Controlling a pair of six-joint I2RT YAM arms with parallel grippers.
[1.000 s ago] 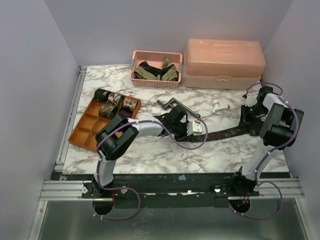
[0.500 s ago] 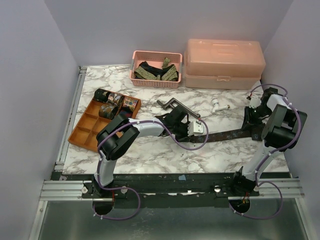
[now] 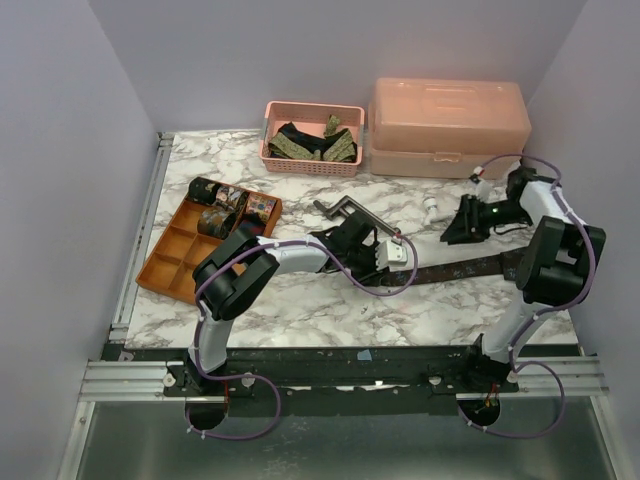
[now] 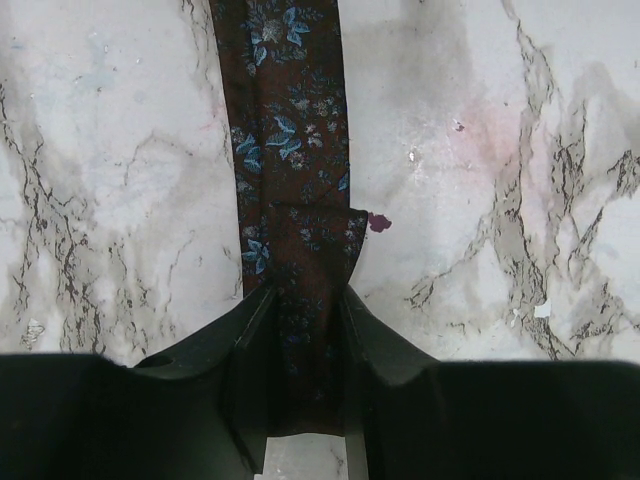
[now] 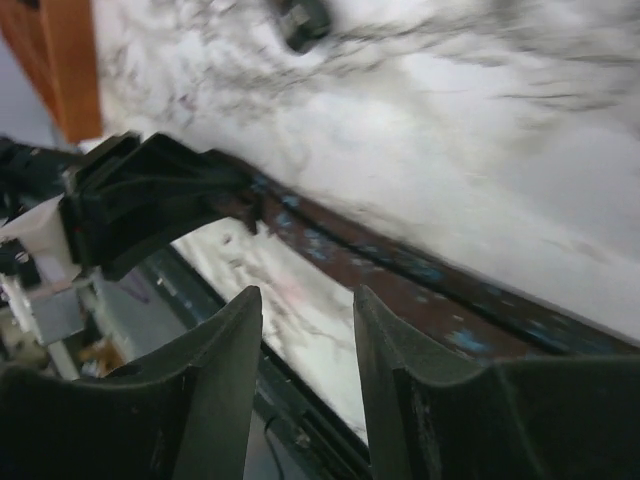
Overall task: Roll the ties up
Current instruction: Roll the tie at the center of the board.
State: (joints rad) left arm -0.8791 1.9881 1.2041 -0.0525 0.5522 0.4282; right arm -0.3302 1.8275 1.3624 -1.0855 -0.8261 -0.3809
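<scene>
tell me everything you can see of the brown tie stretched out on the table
The tie is a long narrow strip of dark brown fabric with blue flowers. It lies flat across the marble table, one end folded over and pinched between the fingers of the left gripper. The right gripper is off it.

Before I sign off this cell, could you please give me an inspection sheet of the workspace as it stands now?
Surface: marble table, a few specks, no spills seen.
Job's things: brown floral tie flat across the middle, one end folded; rolled ties in the orange tray; loose ties in the pink basket.
Clutter: grey crank bar, white fitting, pink lidded box.
Grippers: left gripper straddles the tie's folded end, grip unclear; right gripper open, empty, off the tie.
Cables: purple cables loop along both arms.
Surroundings: plain walls, metal rail at the near edge.
</scene>
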